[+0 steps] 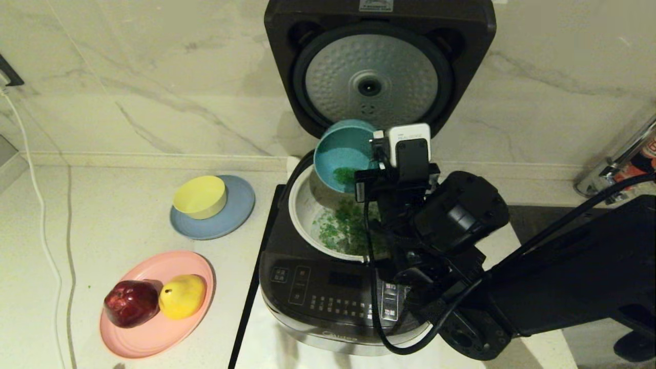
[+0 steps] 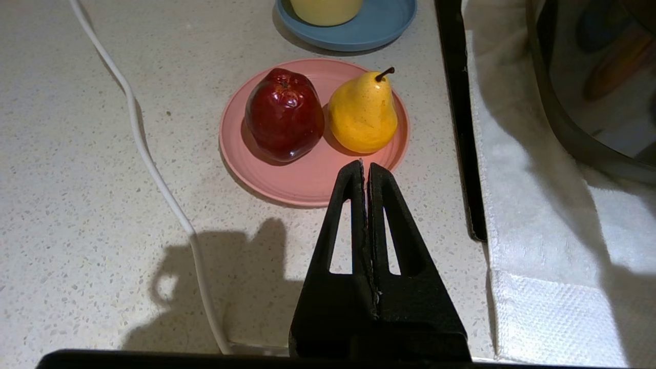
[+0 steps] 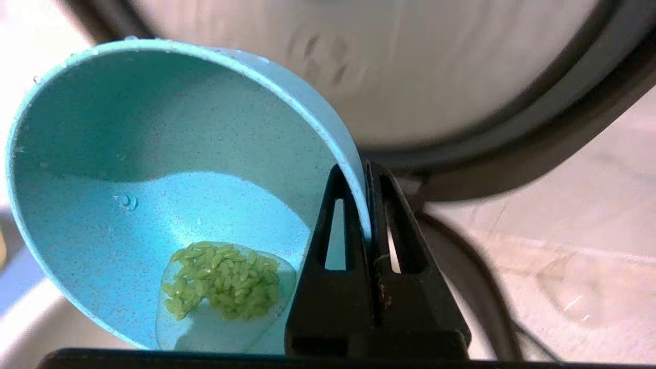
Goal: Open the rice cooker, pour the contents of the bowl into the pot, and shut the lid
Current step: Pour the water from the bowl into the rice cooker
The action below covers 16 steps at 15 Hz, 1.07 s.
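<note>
The dark rice cooker (image 1: 328, 292) stands open, its lid (image 1: 379, 66) raised with the dimpled silver disc facing me. Green bits (image 1: 343, 225) lie in the cream-white pot (image 1: 300, 205). The teal bowl (image 1: 342, 154) hangs steeply tilted over the pot's far side, held by its rim in my right gripper (image 3: 365, 169), which is shut on it. A small clump of green contents (image 3: 223, 279) and some water stay in the bowl (image 3: 154, 179). My left gripper (image 2: 364, 166) is shut and empty, low over the counter near the pink plate.
A pink plate (image 1: 154, 333) with a red apple (image 1: 131, 302) and yellow pear (image 1: 182, 295) lies left of the cooker. Behind it a yellow bowl (image 1: 200, 196) sits on a grey-blue plate (image 1: 241, 210). A white cord (image 1: 36, 195) runs along the left; a white towel (image 2: 543, 246) lies under the cooker.
</note>
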Tool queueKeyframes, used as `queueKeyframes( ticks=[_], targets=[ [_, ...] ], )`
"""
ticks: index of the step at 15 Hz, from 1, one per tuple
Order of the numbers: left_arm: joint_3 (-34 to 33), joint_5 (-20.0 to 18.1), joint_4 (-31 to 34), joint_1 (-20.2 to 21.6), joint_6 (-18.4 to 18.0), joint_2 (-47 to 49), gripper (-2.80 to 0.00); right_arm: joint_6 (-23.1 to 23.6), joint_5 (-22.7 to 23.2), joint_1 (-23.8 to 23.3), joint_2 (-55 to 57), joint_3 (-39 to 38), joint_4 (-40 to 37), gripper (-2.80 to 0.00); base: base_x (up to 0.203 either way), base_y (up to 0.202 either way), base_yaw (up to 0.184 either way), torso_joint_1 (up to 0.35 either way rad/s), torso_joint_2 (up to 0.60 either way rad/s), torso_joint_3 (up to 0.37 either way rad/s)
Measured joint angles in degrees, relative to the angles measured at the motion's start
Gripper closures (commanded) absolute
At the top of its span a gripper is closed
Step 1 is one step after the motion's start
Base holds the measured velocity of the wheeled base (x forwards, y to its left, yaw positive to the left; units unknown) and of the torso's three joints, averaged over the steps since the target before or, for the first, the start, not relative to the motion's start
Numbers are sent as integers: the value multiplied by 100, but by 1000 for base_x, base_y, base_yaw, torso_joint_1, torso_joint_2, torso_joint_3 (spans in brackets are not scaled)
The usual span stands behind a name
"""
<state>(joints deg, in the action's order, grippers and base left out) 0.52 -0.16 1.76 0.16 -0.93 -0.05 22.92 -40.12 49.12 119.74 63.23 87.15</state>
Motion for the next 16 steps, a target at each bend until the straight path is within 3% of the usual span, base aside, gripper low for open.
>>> queueKeyframes(
  ticks=[3, 8, 11, 16],
  targets=[
    [0, -1, 0, -2, -1, 0, 0, 86, -190, 148, -347, 77, -138, 0, 0, 0, 0, 0, 0, 0],
    [0, 1, 0, 0, -3, 0, 0, -153, -288, 245, -763, 143, -1312, 0, 0, 0, 0, 0, 0, 0],
    [0, -3, 0, 0, -3, 0, 0, -736, -272, 251, -1050, 219, -2583, 0, 0, 0, 0, 0, 0, 0],
    [0, 1, 0, 0, -3, 0, 0, -2255, 127, 165, -1721, 717, -5699, 0, 0, 0, 0, 0, 0, 0]
  ],
)
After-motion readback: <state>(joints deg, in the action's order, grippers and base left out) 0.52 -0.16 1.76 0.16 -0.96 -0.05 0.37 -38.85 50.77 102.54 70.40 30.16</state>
